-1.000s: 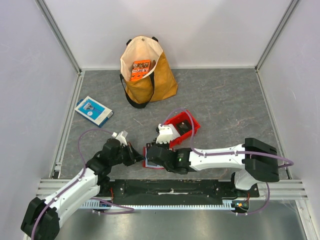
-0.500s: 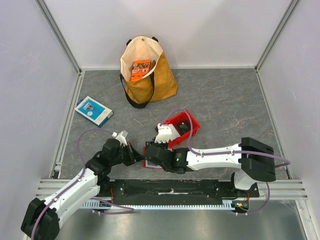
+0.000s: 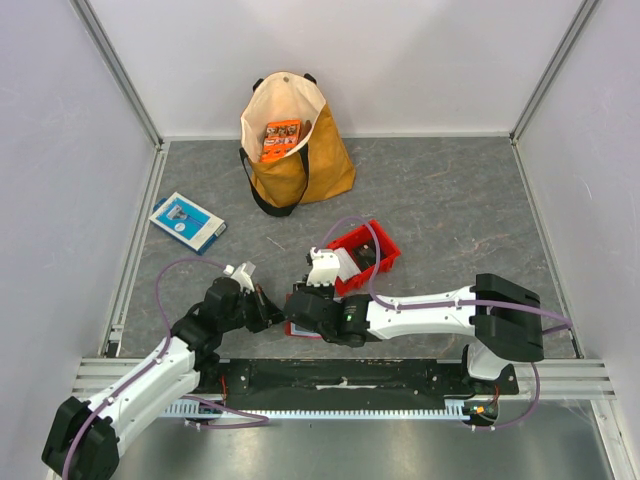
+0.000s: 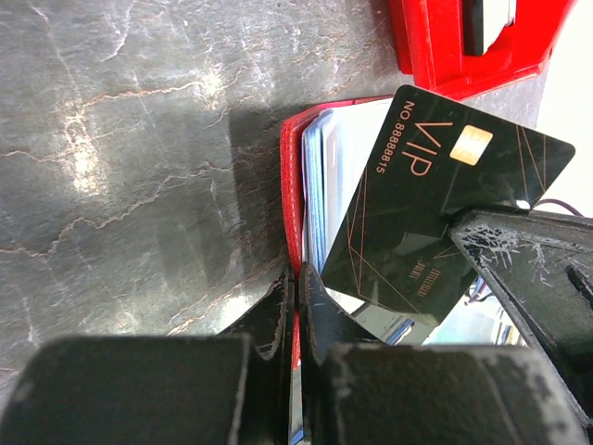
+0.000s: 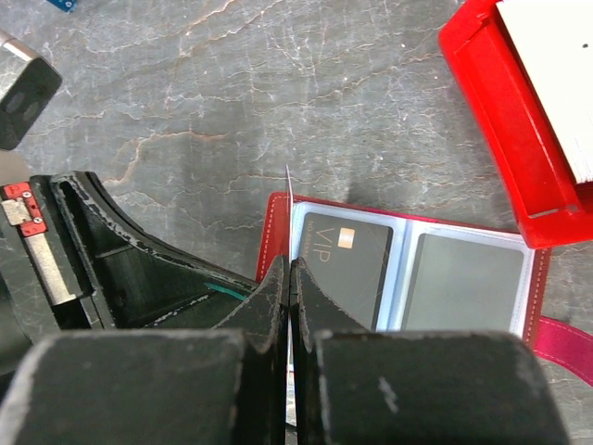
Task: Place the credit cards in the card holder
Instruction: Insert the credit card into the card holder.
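The red card holder (image 5: 278, 227) lies open on the table, grey pockets up, its snap tab (image 5: 567, 339) at the right. My left gripper (image 4: 298, 278) is shut on its red left edge (image 4: 290, 185). My right gripper (image 5: 290, 269) is shut on a credit card seen edge-on (image 5: 289, 184). From the left wrist it shows as a black VIP card (image 4: 445, 213), tilted over the holder's left pocket. Another dark VIP card (image 5: 347, 264) sits in the left pocket and a grey card (image 5: 459, 283) in the right one. From above, both grippers meet at the holder (image 3: 293, 300).
A red plastic bin (image 3: 385, 255) with white contents stands just beyond the holder. A tan tote bag (image 3: 295, 150) holding an orange packet stands at the back. A blue-and-white flat box (image 3: 187, 221) lies at the far left.
The right arm has drifted slightly left and toward the holder with the card. The left arm has not moved.
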Robot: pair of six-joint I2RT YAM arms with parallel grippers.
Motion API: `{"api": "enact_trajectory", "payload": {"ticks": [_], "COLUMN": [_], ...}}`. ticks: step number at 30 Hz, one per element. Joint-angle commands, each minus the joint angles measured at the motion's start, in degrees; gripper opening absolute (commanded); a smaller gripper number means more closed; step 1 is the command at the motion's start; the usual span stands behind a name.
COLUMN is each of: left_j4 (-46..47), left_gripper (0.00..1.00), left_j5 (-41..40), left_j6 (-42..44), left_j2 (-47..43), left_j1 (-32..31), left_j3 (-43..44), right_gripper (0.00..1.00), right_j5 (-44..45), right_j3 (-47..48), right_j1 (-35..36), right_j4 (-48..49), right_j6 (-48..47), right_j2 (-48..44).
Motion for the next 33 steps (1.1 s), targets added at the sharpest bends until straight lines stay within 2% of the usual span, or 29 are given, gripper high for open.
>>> {"api": "enact_trajectory", "payload": {"ticks": [1, 11, 25, 33], "left_j4": [0.32, 0.32, 0.05, -0.12], "left_gripper": [0.02, 0.02, 0.02, 0.02], "left_j5": [0.64, 0.46, 0.64, 0.03], "left_j6": [-1.19, -1.01, -0.75, -0.31], "left_j2": [-0.44, -0.18, 0.00, 0.44], "left_j1": [-0.02, -0.02, -0.10, -0.11], "left_j3": [0.33, 0.51, 1.04, 0.77], "right_gripper": [0.00, 0.00, 0.00, 0.00], "right_j5": [4.03, 4.55, 8.86, 8.69], "right_j3": [2.00, 1.38, 5.16, 1.65], "right_j1": [0.21, 0.29, 0.82, 0.91], "right_j4": [-3.66, -5.34, -17.64, -18.96], "right_j6": [0.41, -0.73, -0.91, 1.46], "right_j2": [-0.69, -2.89, -3.94, -8.68]}}
